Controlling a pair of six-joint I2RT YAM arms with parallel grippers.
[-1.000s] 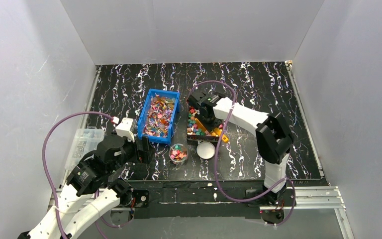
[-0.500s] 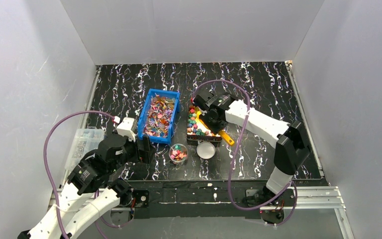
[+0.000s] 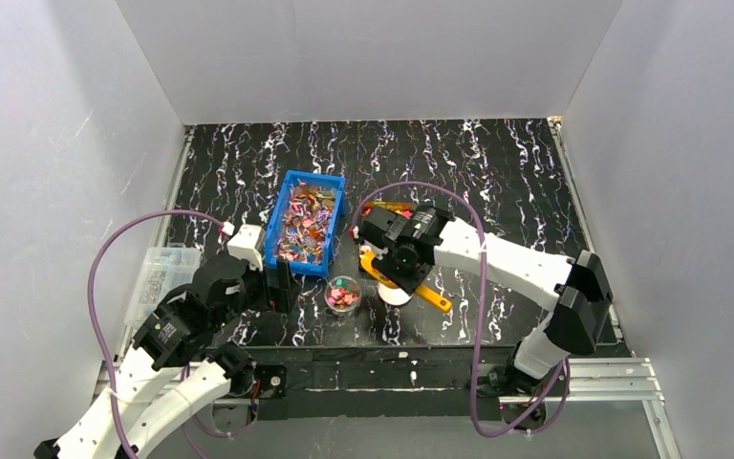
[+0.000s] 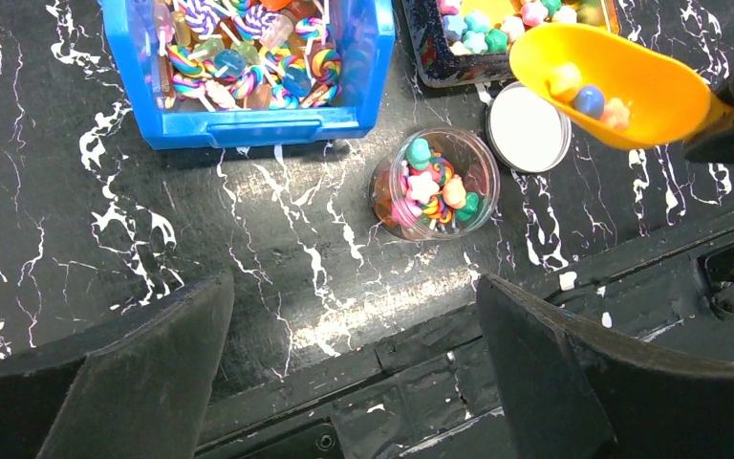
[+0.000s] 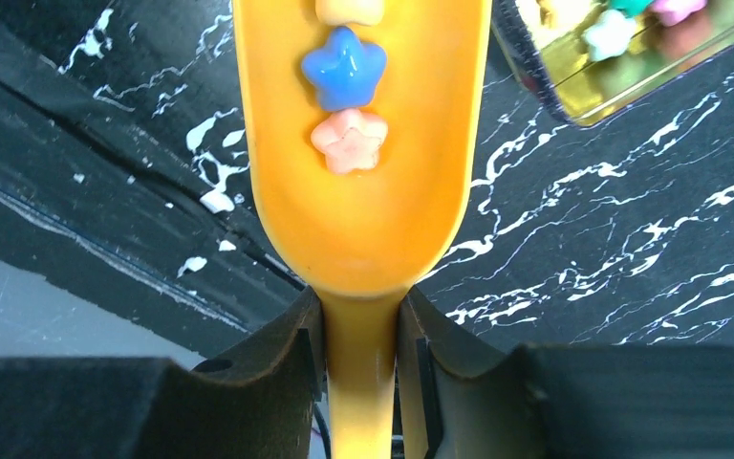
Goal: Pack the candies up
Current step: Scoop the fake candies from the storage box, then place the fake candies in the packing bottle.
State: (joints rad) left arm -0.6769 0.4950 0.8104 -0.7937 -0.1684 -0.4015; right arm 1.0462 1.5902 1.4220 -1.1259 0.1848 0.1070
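My right gripper is shut on the handle of a yellow scoop. The scoop holds a blue star candy, a pink star candy and a pale yellow one, and hangs above a white lid. A clear cup of chunky candies stands left of the lid. A blue bin holds swirled and clear lollipops. The black tray of chunky candies is mostly hidden under my right arm in the top view. My left gripper is open and empty, near of the bin and cup.
A clear plastic box sits at the table's left edge. The table's near edge and black mounting rail lie just below the cup. White walls close in the left, right and back sides.
My right arm has drawn the scoop out of the black tray and swung it nearer, to over the lid beside the cup. My left arm has barely moved.
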